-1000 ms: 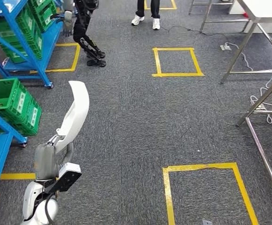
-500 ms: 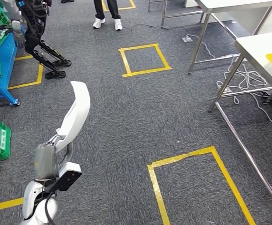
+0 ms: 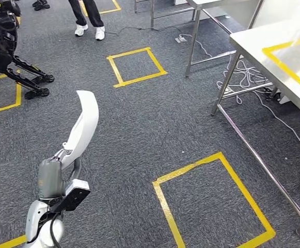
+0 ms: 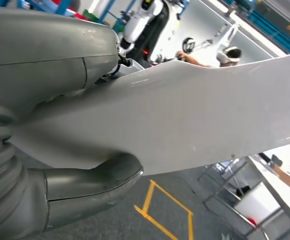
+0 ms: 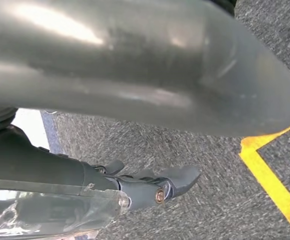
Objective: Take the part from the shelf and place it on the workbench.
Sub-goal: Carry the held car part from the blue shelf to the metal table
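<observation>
Holding the white curved part (image 3: 82, 124) up in our left hand (image 3: 52, 175), fingers wrapped around its lower end, with the part sticking up and bending over at the near left of the head view. From the left wrist cam the part (image 4: 196, 115) runs right across, with the thick grey thumb (image 4: 94, 187) pressed under it. Our right hand (image 5: 150, 187) hangs down over the grey carpet (image 3: 140, 129); its fingers look loosely straight with nothing in them. Off to the far right is the metal workbench (image 3: 257, 46), its surface marked with yellow tape, well apart from the part. Yellow tape squares (image 3: 214, 201) sit on the carpet, another black robot (image 3: 8, 46) stands far left, and a person's white shoes (image 3: 90, 32) show at the far edge.
</observation>
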You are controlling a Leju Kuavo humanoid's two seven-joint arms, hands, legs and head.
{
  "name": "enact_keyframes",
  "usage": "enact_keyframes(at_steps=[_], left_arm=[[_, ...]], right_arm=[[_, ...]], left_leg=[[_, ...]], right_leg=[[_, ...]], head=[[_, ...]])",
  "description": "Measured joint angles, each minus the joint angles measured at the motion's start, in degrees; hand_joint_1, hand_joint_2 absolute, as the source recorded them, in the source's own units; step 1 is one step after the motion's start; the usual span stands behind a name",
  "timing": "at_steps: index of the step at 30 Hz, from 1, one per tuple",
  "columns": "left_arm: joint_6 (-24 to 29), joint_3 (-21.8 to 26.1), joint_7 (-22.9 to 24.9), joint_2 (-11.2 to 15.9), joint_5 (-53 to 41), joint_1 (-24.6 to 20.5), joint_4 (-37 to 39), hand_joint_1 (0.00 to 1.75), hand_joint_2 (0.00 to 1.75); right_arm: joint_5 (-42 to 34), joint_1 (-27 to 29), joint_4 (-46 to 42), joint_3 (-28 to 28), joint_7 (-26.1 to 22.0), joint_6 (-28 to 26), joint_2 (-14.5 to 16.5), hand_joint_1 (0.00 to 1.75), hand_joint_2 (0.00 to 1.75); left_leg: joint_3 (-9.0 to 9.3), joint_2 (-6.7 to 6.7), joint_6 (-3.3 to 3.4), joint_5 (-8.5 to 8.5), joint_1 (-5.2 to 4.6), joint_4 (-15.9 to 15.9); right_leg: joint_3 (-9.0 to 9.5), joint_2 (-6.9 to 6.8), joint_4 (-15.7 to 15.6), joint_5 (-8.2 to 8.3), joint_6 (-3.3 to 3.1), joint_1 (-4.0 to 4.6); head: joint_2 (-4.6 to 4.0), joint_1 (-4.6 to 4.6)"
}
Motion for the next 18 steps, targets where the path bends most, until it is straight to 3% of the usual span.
enact_keyframes(at_steps=[2, 4, 6, 7, 8, 9, 10, 12, 13, 15, 16, 17, 18], left_arm=[[-0.01, 0.01, -0.01, 0.00, 0.26, -0.04, -0.08, 1.64, 1.75], [0.00, 0.02, -0.02, 0.05, 0.39, -0.04, -0.19, 1.64, 1.75], [-0.01, 0.02, -0.03, 0.16, 0.42, 0.22, -0.22, 1.64, 1.75], [-0.02, 0.01, -0.03, 0.24, 0.44, 0.39, -0.22, 1.64, 1.75], [-0.03, 0.02, -0.03, 0.29, 0.46, 0.53, -0.22, 1.64, 1.75], [-0.03, 0.02, -0.03, 0.34, 0.48, 0.59, -0.22, 1.64, 1.75], [-0.03, 0.03, -0.03, 0.37, 0.49, 0.60, -0.22, 1.64, 1.75], [-0.03, 0.03, -0.03, 0.43, 0.50, 0.60, -0.23, 1.64, 1.75], [-0.04, 0.02, -0.03, 0.46, 0.50, 0.60, -0.23, 1.64, 1.75], [-0.09, -0.02, -0.03, 0.49, 0.51, 0.62, -0.25, 1.64, 1.75], [-0.12, -0.01, -0.03, 0.48, 0.51, 0.60, -0.26, 1.64, 1.75], [-0.14, 0.03, -0.03, 0.45, 0.52, 0.56, -0.28, 1.64, 1.75], [-0.14, 0.09, -0.03, 0.42, 0.52, 0.52, -0.30, 1.64, 1.75]], right_arm=[[0.07, 0.12, -0.01, -0.01, -0.02, 0.01, 0.01, 0.00, 0.00], [0.13, 0.15, -0.01, -0.04, -0.04, -0.01, 0.00, 0.00, 0.00], [0.19, -0.04, -0.01, -0.08, -0.05, 0.03, 0.00, 0.00, 0.00], [0.20, -0.12, -0.01, -0.10, -0.06, 0.07, 0.01, 0.00, 0.00], [0.21, -0.13, -0.01, -0.11, -0.06, 0.11, 0.02, 0.00, 0.00], [0.21, -0.06, -0.01, -0.12, -0.05, 0.15, 0.03, 0.00, 0.00], [0.21, 0.03, -0.01, -0.13, -0.04, 0.15, 0.05, 0.00, 0.00], [0.21, 0.11, -0.01, -0.15, -0.04, 0.14, 0.08, 0.00, 0.00], [0.21, 0.04, -0.01, -0.16, -0.04, 0.14, 0.09, 0.00, 0.00], [0.21, 0.02, -0.01, -0.18, -0.05, 0.14, 0.09, 0.00, 0.00], [0.21, 0.17, -0.01, -0.20, -0.05, 0.14, 0.09, 0.00, 0.00], [0.21, 0.40, -0.01, -0.22, -0.05, 0.14, 0.09, 0.00, 0.00], [0.21, 0.55, -0.01, -0.24, -0.05, 0.13, 0.09, 0.00, 0.00]], left_leg=[[0.41, 0.35, -0.70, -0.45, 0.18, -0.09], [-0.68, -1.54, -1.21, -2.34, 0.35, 2.96], [-4.62, -3.88, -1.33, -5.55, 0.42, 10.44], [-6.88, -4.38, -1.38, -6.59, 0.42, 14.03], [-8.45, -4.60, -1.40, -6.57, 0.43, 16.04], [-9.05, -4.74, -1.38, -5.36, 0.45, 16.03], [-8.52, -4.95, -1.33, -3.10, 0.50, 13.83], [-5.67, -7.09, -1.27, 1.65, 0.80, 6.38], [-4.40, -8.35, -1.20, 2.83, 0.99, 3.22], [-3.37, -9.79, -0.81, 2.92, 1.17, 0.44], [-3.29, -9.23, -0.46, 2.72, 1.18, 0.23], [-3.15, -8.66, -0.07, 2.71, 1.18, 0.07], [-2.92, -8.04, 0.33, 2.68, 1.20, -0.06]], right_leg=[[0.35, 1.31, -0.40, -0.04, -0.71, 0.00], [1.07, 2.58, -0.93, -0.07, -1.37, -0.30], [1.43, 3.93, -1.07, -0.27, -1.79, -0.44], [1.55, 4.73, -1.07, -0.38, -1.90, -0.44], [1.70, 5.59, -1.07, -0.49, -1.95, -0.44], [1.90, 6.44, -1.06, -0.60, -1.93, -0.46], [2.16, 7.30, -1.05, -0.72, -1.83, -0.50], [2.50, 8.94, -0.84, -1.08, -1.43, -0.52], [2.40, 9.69, -0.67, -1.25, -1.16, -0.50], [1.89, 10.98, -0.57, -1.35, -0.50, -0.53], [1.63, 11.55, -0.74, -1.31, -0.17, -0.67], [1.49, 11.18, -0.68, -1.37, 0.16, -0.71], [1.09, 9.89, 0.04, -1.81, 0.46, -0.65]], head=[[-0.01, -0.04], [-0.01, -0.37], [-0.01, -0.71], [-0.01, -0.75], [-0.01, -0.79], [-0.01, -0.78], [0.00, -0.79], [0.01, -0.84], [0.01, -0.87], [0.01, -0.92], [0.01, -0.90], [0.01, -0.88], [0.01, -0.72]])
